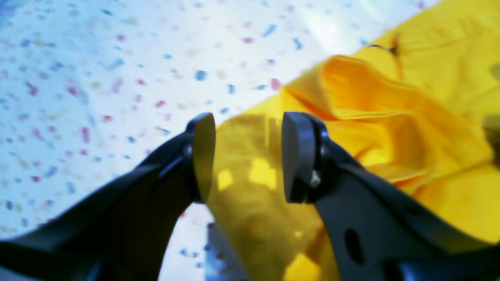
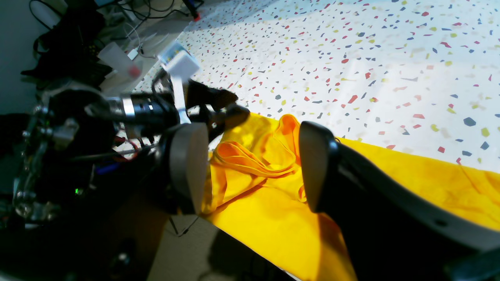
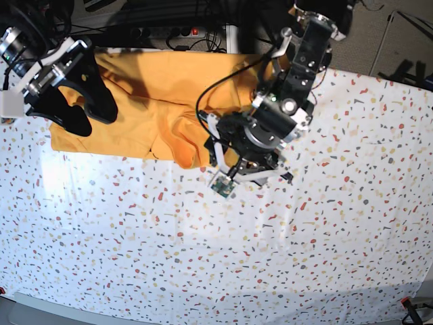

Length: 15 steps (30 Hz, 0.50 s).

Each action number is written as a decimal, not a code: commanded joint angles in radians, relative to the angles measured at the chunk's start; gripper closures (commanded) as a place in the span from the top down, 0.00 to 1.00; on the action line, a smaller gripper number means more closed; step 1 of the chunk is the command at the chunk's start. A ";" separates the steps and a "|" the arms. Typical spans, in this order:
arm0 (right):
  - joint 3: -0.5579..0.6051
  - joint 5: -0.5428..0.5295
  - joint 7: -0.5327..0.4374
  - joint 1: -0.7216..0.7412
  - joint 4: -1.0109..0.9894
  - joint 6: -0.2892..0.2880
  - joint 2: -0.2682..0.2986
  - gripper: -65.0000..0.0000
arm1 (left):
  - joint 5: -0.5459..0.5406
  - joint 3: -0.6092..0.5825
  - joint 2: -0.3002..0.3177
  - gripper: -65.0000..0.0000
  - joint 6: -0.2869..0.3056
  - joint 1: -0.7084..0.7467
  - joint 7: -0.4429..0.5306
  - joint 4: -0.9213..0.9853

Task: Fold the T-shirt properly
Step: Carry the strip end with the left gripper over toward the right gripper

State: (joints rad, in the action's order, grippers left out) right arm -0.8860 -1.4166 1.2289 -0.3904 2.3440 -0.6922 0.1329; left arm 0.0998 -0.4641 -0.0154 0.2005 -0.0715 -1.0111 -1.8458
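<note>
The T-shirt (image 3: 155,101) is orange-yellow and lies along the far edge of the speckled tablecloth (image 3: 203,257). It is partly doubled over, with a bunched fold (image 1: 375,101) at the middle of its near edge. My left gripper (image 1: 249,121) hovers open over the near right corner; cloth lies below the gap and is not pinched. The same fold (image 2: 258,156) shows in the right wrist view. My right gripper (image 2: 250,134) is open above the shirt's other end and appears in the base view (image 3: 86,112) at the far left. Nothing is held.
My left arm (image 3: 274,118) reaches in from the far side and covers the shirt's right part. Cables and a power strip (image 3: 169,30) lie beyond the table's far edge. Dark clutter and wires (image 2: 78,43) sit off the table.
</note>
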 commanded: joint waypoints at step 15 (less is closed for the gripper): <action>-0.006 -0.027 -0.012 0.000 0.012 -0.006 0.008 0.56 | -0.225 -0.030 0.093 0.42 -0.055 0.138 -0.079 -0.069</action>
State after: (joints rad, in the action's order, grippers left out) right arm -0.8860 -1.4170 1.2366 -0.3904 2.3440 -0.6922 0.1329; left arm -0.1261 -0.4950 0.0837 0.1455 0.0826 -1.1076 -1.8915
